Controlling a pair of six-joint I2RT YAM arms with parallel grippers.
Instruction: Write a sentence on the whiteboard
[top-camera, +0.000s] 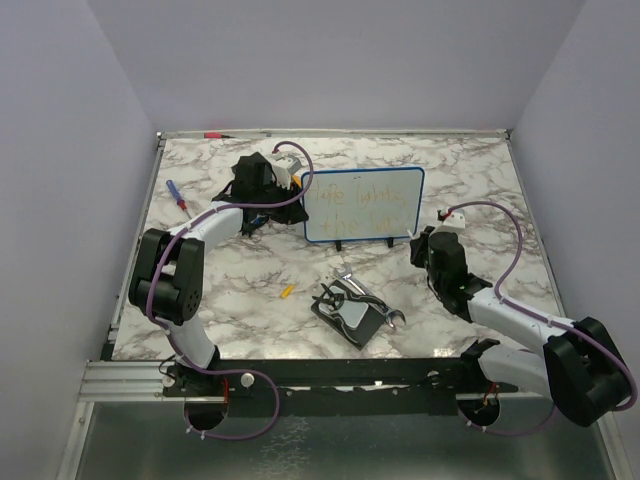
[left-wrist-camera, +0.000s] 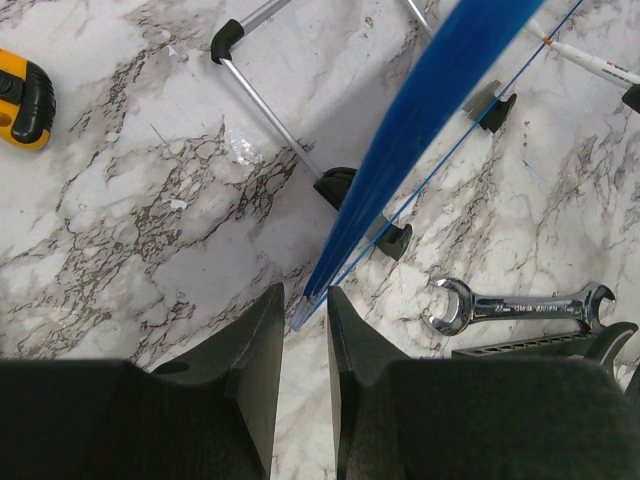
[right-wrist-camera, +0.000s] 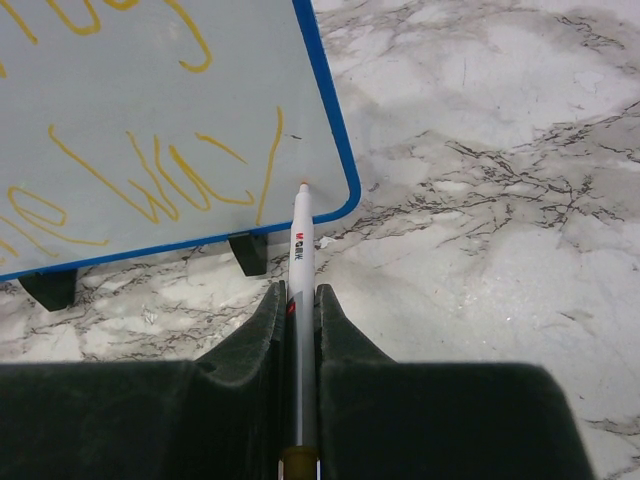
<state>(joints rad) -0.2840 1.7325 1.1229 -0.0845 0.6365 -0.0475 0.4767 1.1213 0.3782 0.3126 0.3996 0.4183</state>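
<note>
The whiteboard (top-camera: 400, 182) stands upright on black feet at the table's middle back, with a blue rim. The sentence (top-camera: 350, 203) fills it in two lines of faint orange-yellow letters, and its strokes show close up in the right wrist view (right-wrist-camera: 160, 175). My left gripper (top-camera: 297, 192) is at the board's left edge; its jaws (left-wrist-camera: 306, 292) close narrowly around the board's blue-rimmed corner (left-wrist-camera: 420, 110). My right gripper (top-camera: 422, 240) is shut on a white marker (right-wrist-camera: 301, 240). The marker's orange tip is at the board's lower right corner (right-wrist-camera: 335, 160), beside the last stroke.
A black pad (top-camera: 347, 312) with a wrench (top-camera: 388, 318) and other tools lies in front of the board. An orange cap (top-camera: 288, 291) lies left of it. A blue-handled screwdriver (top-camera: 177, 197) lies far left, and a red pen (top-camera: 215, 133) lies at the back edge. A yellow-black tool (left-wrist-camera: 22, 100) lies just past the board's left edge.
</note>
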